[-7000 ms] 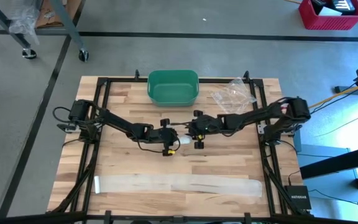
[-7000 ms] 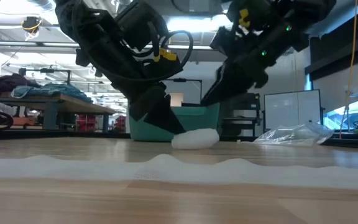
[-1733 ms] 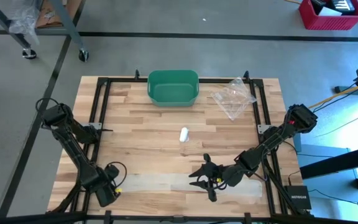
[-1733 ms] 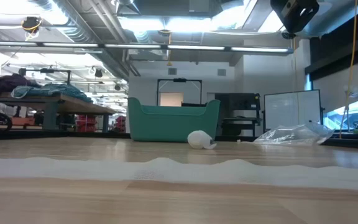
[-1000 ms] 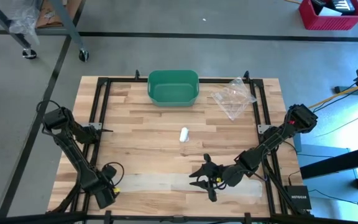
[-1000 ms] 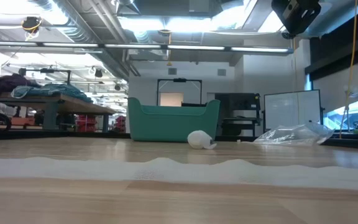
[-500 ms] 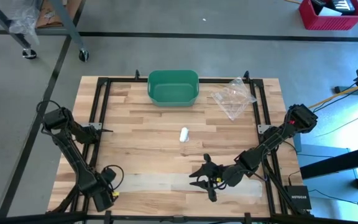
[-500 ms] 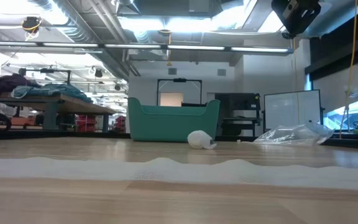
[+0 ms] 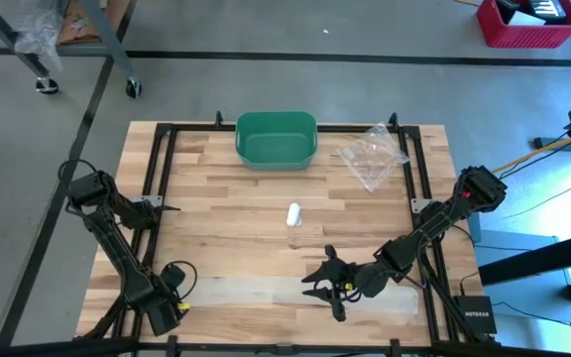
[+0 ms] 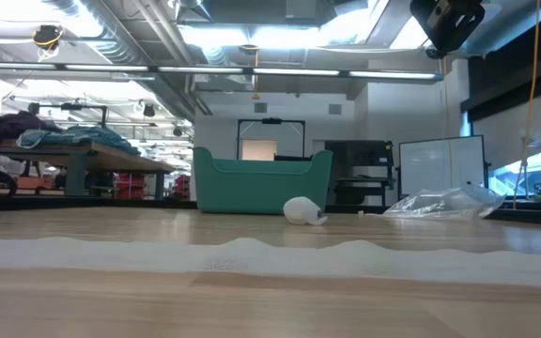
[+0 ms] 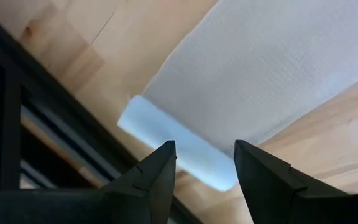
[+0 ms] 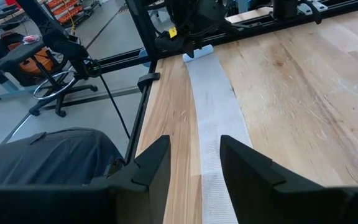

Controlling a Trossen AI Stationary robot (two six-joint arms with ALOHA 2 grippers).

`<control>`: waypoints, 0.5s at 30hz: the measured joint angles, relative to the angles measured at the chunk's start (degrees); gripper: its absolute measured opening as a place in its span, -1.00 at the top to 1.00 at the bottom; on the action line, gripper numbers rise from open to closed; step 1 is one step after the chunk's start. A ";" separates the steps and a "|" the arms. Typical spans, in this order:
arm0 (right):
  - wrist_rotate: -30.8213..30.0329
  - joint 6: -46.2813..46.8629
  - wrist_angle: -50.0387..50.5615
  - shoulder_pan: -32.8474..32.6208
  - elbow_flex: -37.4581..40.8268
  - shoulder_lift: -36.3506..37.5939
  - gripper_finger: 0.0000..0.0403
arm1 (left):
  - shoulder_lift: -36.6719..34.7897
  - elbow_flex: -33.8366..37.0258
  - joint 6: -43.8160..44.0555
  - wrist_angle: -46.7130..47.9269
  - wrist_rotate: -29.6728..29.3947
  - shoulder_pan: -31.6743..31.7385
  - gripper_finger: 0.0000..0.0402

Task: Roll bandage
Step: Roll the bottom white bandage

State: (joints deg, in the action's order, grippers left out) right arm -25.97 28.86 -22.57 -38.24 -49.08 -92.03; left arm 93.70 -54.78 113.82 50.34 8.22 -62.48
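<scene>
Here the bandage (image 9: pixel 266 291) lies unrolled flat along the near edge of the bench (image 9: pixel 226 233), a long white strip running across its width. The left claw (image 9: pixel 171 315) sits at the strip's left end, at the bench's near-left corner; in its wrist view the fingers (image 11: pixel 157 177) are spread, straddling the strip's end (image 11: pixel 185 149) without pinching it. The right claw (image 9: pixel 315 283) hovers over the strip's right half, fingers (image 12: pixel 151 165) parted, the strip (image 12: pixel 213 118) running away between them, nothing held. A small white roll (image 9: pixel 292 214) rests mid-bench, well apart from both claws. A green bin (image 9: pixel 277 139) stands at the far edge, a clear plastic bag (image 9: pixel 373 154) to its right.
</scene>
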 joint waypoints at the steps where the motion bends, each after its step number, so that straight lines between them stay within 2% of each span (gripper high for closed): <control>1: 0.01 0.00 -0.02 0.00 0.00 0.00 0.29 | 0.05 0.00 0.06 -0.19 -0.73 0.00 0.23; 4: 0.01 0.00 0.00 0.00 0.00 0.00 0.29 | 0.05 0.04 0.17 -0.77 -2.35 -0.07 0.23; 10: 0.01 0.00 -0.01 -0.02 0.00 0.00 0.29 | 0.31 -2.68 0.01 1.28 -1.53 -0.49 0.23; 15: -0.01 -0.02 -0.09 0.00 0.00 0.00 0.29 | 0.34 -4.10 -1.39 2.97 2.65 -1.53 0.23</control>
State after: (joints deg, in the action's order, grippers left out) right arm -25.98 28.84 -22.66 -38.24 -49.08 -92.03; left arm 94.04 -58.89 112.42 53.32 10.87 -64.00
